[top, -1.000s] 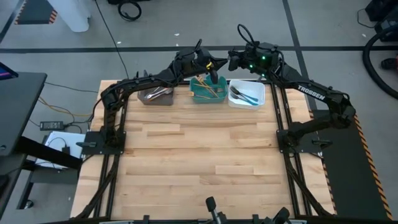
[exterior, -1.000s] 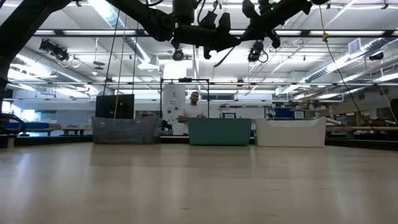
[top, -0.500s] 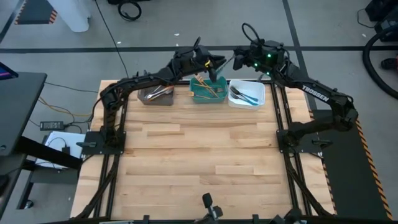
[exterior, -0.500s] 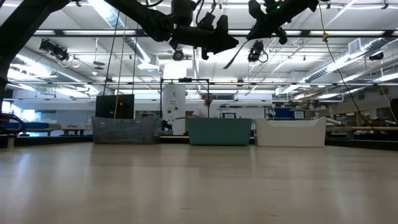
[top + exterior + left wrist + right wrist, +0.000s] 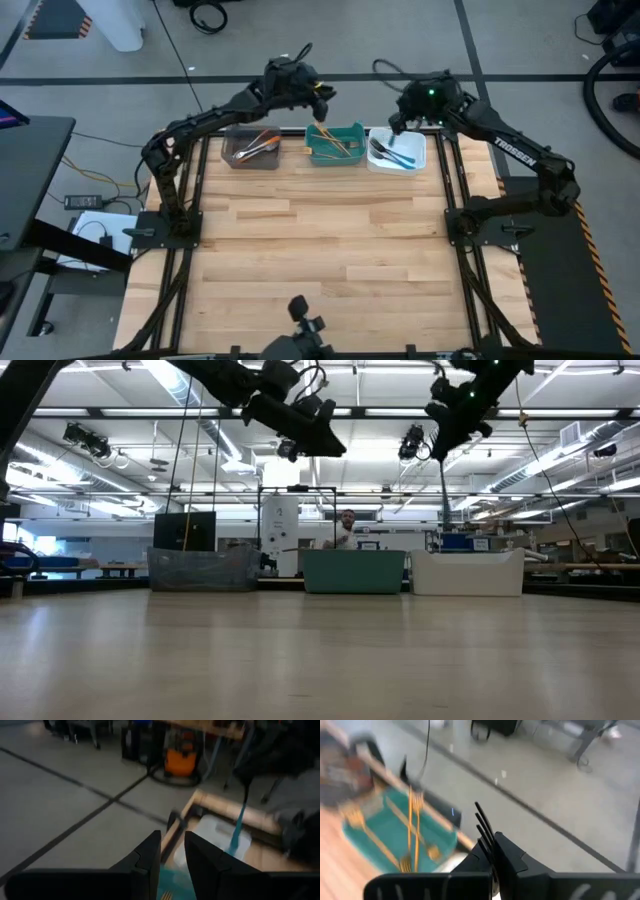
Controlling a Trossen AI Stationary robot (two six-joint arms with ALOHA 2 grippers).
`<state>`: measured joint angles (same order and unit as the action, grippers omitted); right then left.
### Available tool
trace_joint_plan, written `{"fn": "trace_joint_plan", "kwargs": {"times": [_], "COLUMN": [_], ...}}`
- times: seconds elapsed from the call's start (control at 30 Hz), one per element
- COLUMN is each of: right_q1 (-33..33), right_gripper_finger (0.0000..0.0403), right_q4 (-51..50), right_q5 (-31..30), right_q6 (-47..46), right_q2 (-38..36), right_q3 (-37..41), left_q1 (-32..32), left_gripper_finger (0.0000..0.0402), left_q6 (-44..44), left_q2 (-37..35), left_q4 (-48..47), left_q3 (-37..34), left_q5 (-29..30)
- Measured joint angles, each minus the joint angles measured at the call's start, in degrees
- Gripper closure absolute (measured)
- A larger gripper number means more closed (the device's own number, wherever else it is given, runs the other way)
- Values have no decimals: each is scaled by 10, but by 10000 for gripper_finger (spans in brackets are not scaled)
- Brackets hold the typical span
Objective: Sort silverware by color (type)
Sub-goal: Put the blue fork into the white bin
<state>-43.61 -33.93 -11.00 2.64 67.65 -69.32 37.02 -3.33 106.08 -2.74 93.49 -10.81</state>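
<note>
Both arms have swung apart. Left gripper (image 5: pixel 322 92), jaws parted and empty, hangs behind the teal bin (image 5: pixel 335 146). Right gripper (image 5: pixel 396 122) is clamped on a fork (image 5: pixel 484 827) over the white bin (image 5: pixel 398 152); only its wrist view shows the dark tines.

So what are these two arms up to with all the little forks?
They are sorting forks by colour into three bins at the table's far edge. The right pincer is shut on a blue fork and holds it over the white bin, where other blue forks lie. The left pincer holds nothing and hangs just behind the teal bin of gold forks. The grey bin holds a few more.
</note>
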Motion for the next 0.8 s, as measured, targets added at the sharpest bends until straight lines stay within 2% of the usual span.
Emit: {"fn": "trace_joint_plan", "kwargs": {"times": [0.27, 0.57, 0.8], "right_q1": [5, 5, 6], "right_gripper_finger": [396, 395, 378], "right_q4": [-53, -97, -113], "right_q5": [-15, -35, -45], "right_q6": [66, 115, 112], "right_q2": [34, 97, 161], "right_q3": [0, 0, 0], "left_q1": [5, 8, 9], "left_gripper_finger": [306, 306, 306], "left_q6": [82, 101, 101], "left_q2": [-32, -36, -39], "left_q4": [-146, -332, -377], "left_q3": [0, 0, 0], "left_q5": [18, 33, 33]}}
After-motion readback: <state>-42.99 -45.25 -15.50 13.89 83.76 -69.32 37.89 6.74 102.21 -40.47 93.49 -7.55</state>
